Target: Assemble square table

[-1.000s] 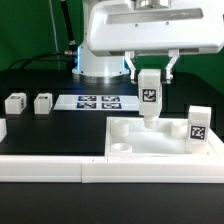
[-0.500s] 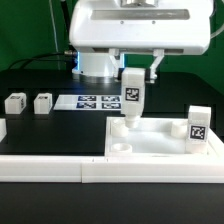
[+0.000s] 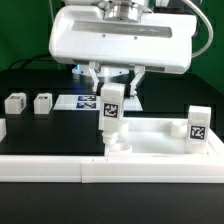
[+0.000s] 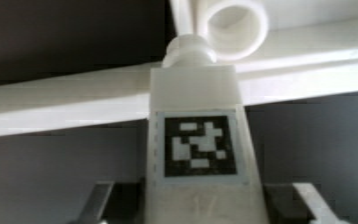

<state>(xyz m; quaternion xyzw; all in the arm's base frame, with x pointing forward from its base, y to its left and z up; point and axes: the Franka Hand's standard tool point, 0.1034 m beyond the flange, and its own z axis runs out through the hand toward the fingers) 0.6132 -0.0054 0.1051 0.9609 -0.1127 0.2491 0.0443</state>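
My gripper (image 3: 113,88) is shut on a white tagged leg (image 3: 110,108), which hangs upright. Its lower tip hovers close over the near left corner socket (image 3: 118,148) of the square table's white slab (image 3: 160,142). In the wrist view the leg (image 4: 199,130) fills the middle between my gripper's (image 4: 201,205) two fingers. Its rounded tip sits just beside the socket ring (image 4: 234,28), not inside it. A second leg (image 3: 197,123) stands upright at the slab's right end. Two more legs (image 3: 14,102) (image 3: 42,102) lie on the black table at the exterior view's left.
The marker board (image 3: 88,102) lies flat behind the slab, partly hidden by the held leg. A long low white border wall (image 3: 60,168) runs along the front edge. Another small white part (image 3: 2,128) shows at the far left edge.
The gripper has carried the leg toward the exterior view's left and lower, from over the slab's middle to its near left corner socket. Grip unchanged.
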